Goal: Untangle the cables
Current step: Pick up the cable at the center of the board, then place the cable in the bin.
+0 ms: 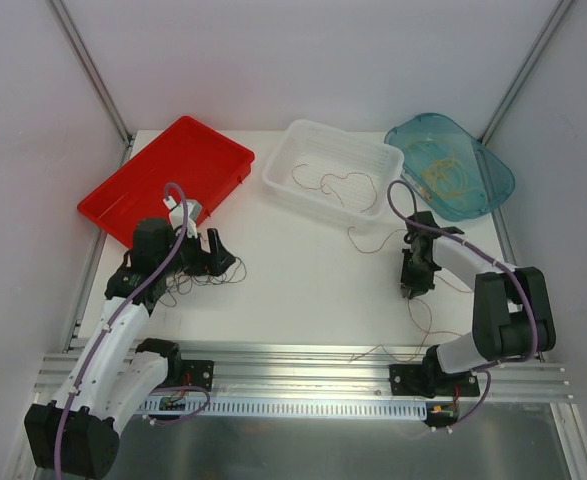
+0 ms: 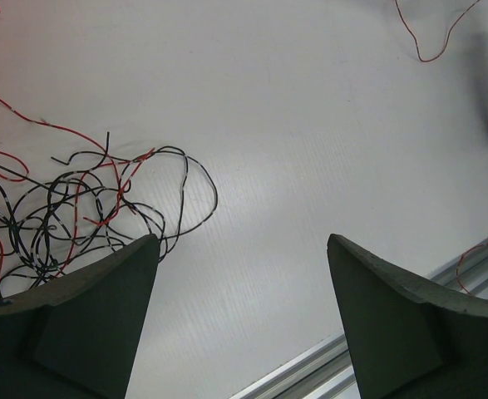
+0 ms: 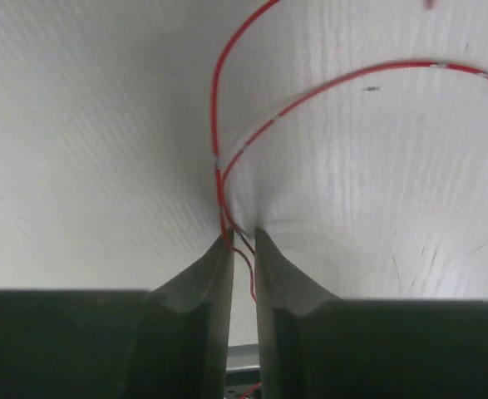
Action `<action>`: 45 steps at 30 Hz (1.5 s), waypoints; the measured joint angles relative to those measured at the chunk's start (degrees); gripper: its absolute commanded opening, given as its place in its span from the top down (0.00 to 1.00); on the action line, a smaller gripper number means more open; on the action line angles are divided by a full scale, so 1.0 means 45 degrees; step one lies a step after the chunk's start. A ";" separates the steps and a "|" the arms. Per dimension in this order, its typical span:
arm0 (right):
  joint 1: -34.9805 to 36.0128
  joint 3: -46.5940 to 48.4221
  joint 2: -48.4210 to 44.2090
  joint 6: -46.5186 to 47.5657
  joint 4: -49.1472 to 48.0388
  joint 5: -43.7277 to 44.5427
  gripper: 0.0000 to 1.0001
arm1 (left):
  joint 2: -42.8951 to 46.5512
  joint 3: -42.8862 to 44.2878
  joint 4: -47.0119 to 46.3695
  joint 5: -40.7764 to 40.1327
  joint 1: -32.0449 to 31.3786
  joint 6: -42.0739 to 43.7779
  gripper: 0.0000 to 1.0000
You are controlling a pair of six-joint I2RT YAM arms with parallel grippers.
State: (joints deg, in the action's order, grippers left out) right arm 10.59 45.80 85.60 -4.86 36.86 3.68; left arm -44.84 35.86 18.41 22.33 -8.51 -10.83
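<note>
right fingers (image 3: 206,278) pinching a red cable (image 3: 217,125) on the worktop (image 2: 310,125); left fingers (image 2: 102,291) spread wide beside black-red cable tangle (image 2: 77,204).

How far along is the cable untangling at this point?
Done: yellow cables lie in the teal bin, red ones in the white basket. In hand: the right gripper pinches a red cable on the table. Left: a black-and-red tangle sits beside the open left gripper.

Lab: white enclosure (image 1: 303,60), aluminium rails (image 1: 303,362)
</note>
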 measured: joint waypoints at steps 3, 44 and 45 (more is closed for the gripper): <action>-0.0087 -0.0384 -0.0452 0.0058 -0.0141 -0.0058 0.99 | -0.0029 0.0000 0.0000 0.0000 0.0000 0.0000 0.17; 0.1739 1.4644 0.2497 0.3468 0.1122 -0.4983 0.99 | -0.0733 0.0000 0.0005 -0.0005 0.0000 0.0000 0.17; 0.1792 1.4639 0.2943 0.3575 0.1069 -0.5071 0.99 | -0.0753 0.0000 0.0005 -0.0005 0.0000 0.0000 0.17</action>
State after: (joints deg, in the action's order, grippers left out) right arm 18.65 111.68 98.85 11.22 41.67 -19.14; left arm -48.23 35.86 18.44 22.31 -8.51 -10.83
